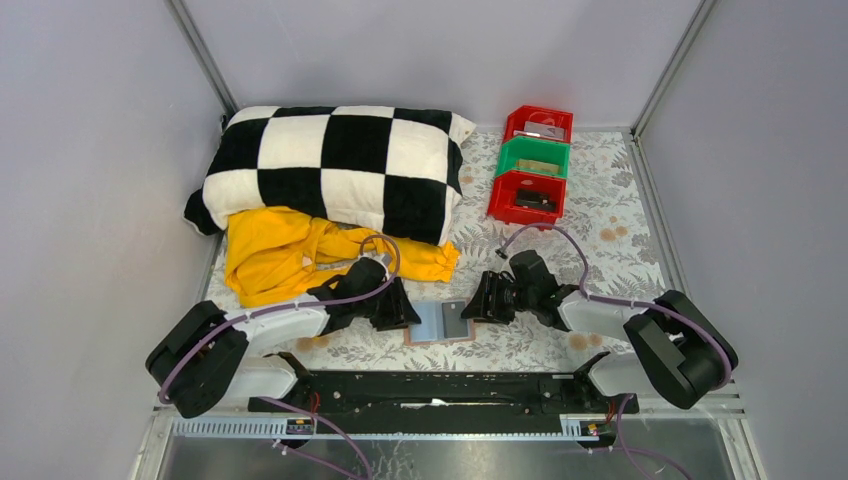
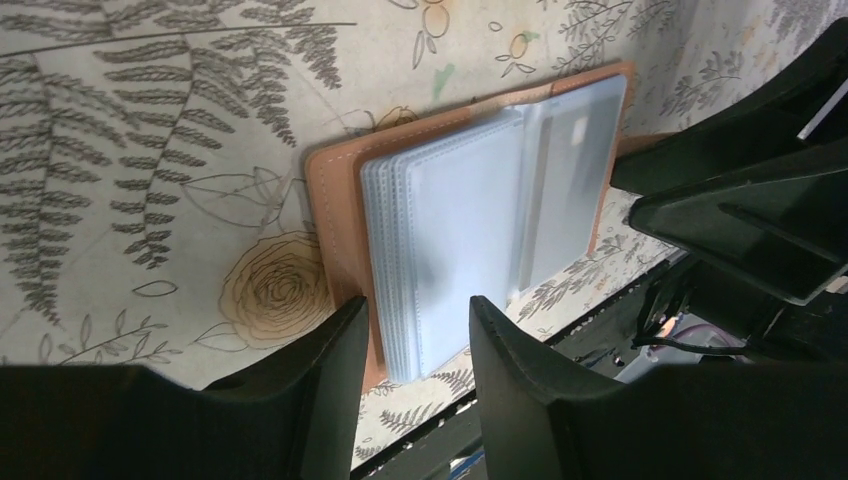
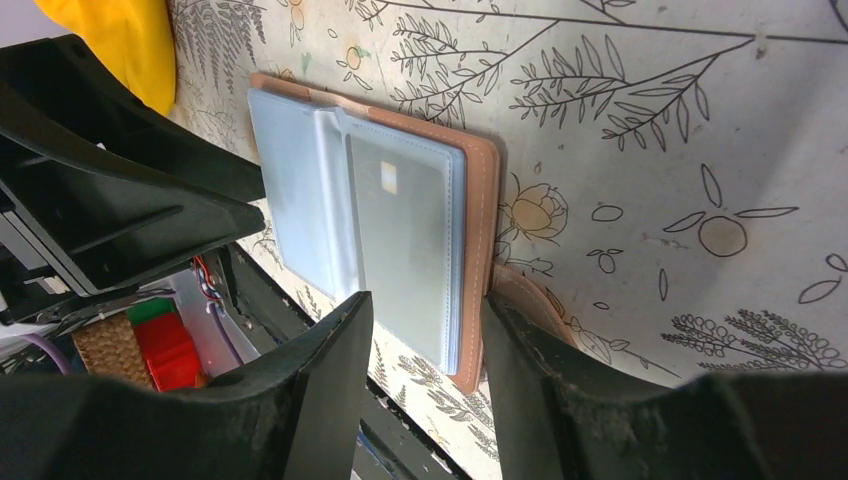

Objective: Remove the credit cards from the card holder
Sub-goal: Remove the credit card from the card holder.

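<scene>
The card holder [image 1: 440, 323] lies open and flat on the floral cloth, between my two grippers. It has tan leather edging and grey-blue clear sleeves. In the left wrist view the card holder [image 2: 335, 215] shows its stack of sleeves, and my left gripper [image 2: 418, 322] is open, its jaws standing over the near edge of the left half. In the right wrist view a dark greyish credit card [image 3: 405, 235] shows through the top sleeve of the right half. My right gripper [image 3: 425, 310] is open over that half's near edge, one finger against the tan side tab [image 3: 520, 290].
A black-and-white checkered pillow [image 1: 335, 165] and a yellow garment [image 1: 290, 255] lie at the back left. Two red bins and a green bin [image 1: 533, 165] stand at the back right. A black rail [image 1: 430, 388] runs along the near table edge.
</scene>
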